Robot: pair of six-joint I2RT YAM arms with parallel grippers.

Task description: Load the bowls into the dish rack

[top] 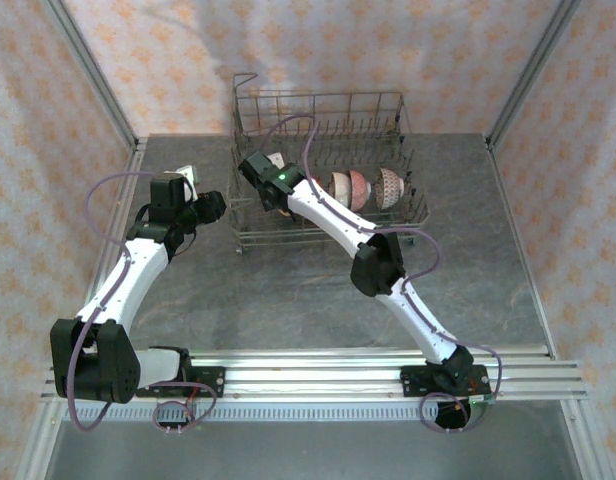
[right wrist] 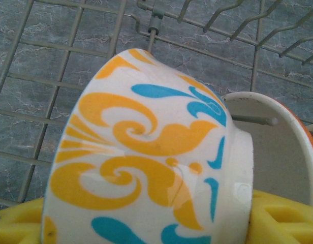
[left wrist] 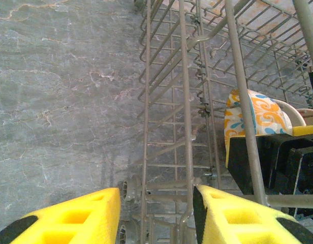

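Observation:
The dish rack (top: 318, 108) stands at the back of the table. My right gripper (top: 264, 172) reaches into its left end, opening around the multicolour patterned bowl (right wrist: 146, 152), which is tipped on its side between my yellow fingers (right wrist: 283, 218) above the wire floor (right wrist: 55, 86). An orange-rimmed bowl (right wrist: 278, 152) stands right behind it. Three more bowls (top: 360, 188) stand on edge in a row further right in the rack. My left gripper (top: 214, 207) hovers open and empty just outside the rack's left wall (left wrist: 184, 101). Through the wires I see the patterned bowl (left wrist: 258, 117).
The grey stone-look table (top: 288, 290) stretches in front of the rack and to its left. Metal frame posts (top: 98, 85) and patterned curtain walls enclose the sides and back. The rack's raised loop handle (top: 244, 78) is at its back left corner.

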